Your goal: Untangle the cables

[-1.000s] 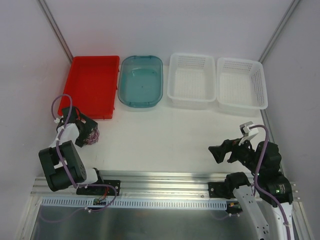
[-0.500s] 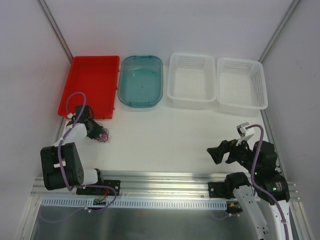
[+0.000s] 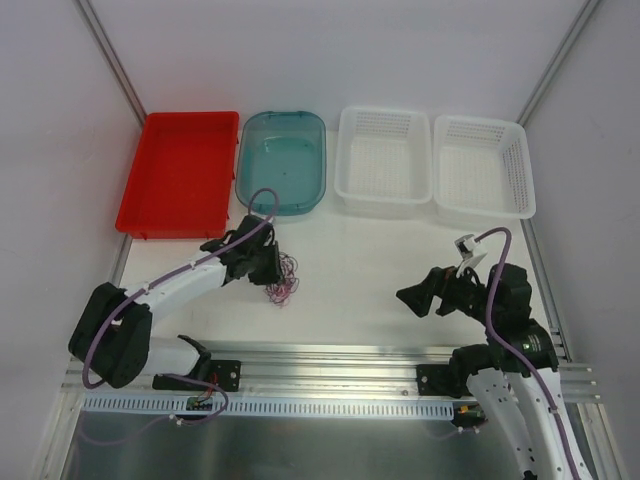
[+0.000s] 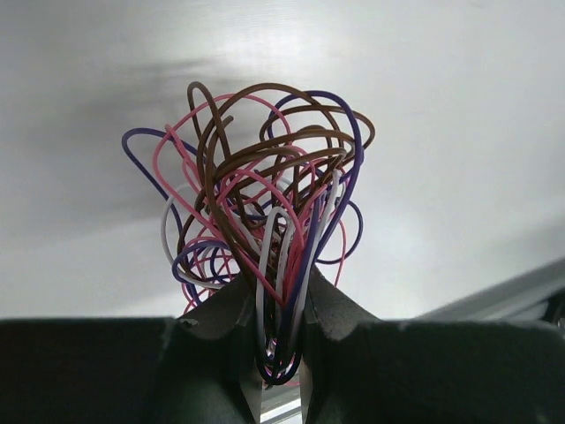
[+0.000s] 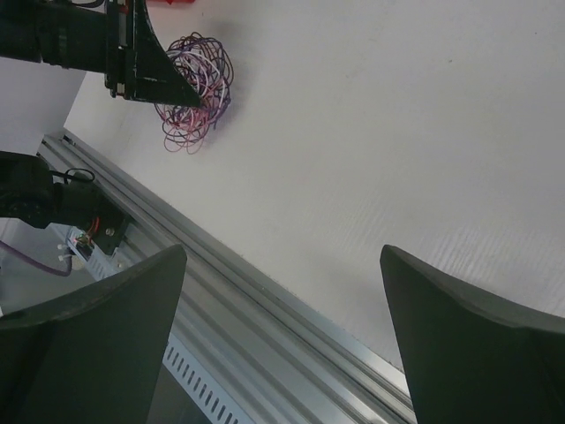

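Observation:
The cables (image 4: 265,194) are a small clump of thin curly strands in brown, pink, purple and white. My left gripper (image 4: 281,300) is shut on the lower loops of the clump, and the strands fan out above its fingertips. In the top view the left gripper (image 3: 262,266) reaches out over the table left of centre, with the cables (image 3: 283,282) hanging at its tip. My right gripper (image 5: 282,256) stands open and empty, well to the right of the cables (image 5: 196,88). In the top view the right gripper (image 3: 412,300) points left towards them.
Along the back stand a red tray (image 3: 180,185), a teal tub (image 3: 283,160) and two white baskets (image 3: 385,160) (image 3: 482,165). An aluminium rail (image 3: 330,360) runs along the table's near edge.
My left gripper has shut on the clump and swung right with it, from beside the red tray towards the table's middle. The right arm has edged slightly left.

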Controlling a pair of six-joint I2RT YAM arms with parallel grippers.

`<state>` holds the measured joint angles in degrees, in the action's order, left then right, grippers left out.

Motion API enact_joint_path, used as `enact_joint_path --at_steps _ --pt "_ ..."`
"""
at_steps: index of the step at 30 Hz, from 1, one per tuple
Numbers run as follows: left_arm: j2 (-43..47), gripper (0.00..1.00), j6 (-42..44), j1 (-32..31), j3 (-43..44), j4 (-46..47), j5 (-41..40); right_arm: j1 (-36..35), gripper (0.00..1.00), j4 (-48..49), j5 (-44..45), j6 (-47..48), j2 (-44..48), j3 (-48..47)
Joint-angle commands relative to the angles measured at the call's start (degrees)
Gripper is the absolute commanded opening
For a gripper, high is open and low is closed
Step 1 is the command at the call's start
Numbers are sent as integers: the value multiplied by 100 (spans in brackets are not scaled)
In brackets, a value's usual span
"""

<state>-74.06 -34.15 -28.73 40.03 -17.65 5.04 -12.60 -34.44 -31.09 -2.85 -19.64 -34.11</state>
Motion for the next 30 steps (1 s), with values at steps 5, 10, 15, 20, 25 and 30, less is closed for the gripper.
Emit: enact_joint_path --at_steps 5,10,15,20,25,30 --pt "-1135 23 856 -1528 1348 359 770 -251 99 1158 15 -532 -461 246" --pt "-1541 43 849 -1811 1640 376 920 -865 99 1334 674 -593 -786 571" --pt "-971 62 524 -1873 1298 420 745 -1499 96 2113 1315 -1006 -1173 1002" --pt "-267 70 137 -1891 858 491 463 -2237 89 2881 2002 -1332 -1807 1222" --pt "-56 68 -74 -1899 453 762 375 -2501 80 3417 2555 -1499 -2649 1135" --pt "-161 67 -206 -2013 365 1035 445 -2519 68 3654 2916 -1508 -3116 854"
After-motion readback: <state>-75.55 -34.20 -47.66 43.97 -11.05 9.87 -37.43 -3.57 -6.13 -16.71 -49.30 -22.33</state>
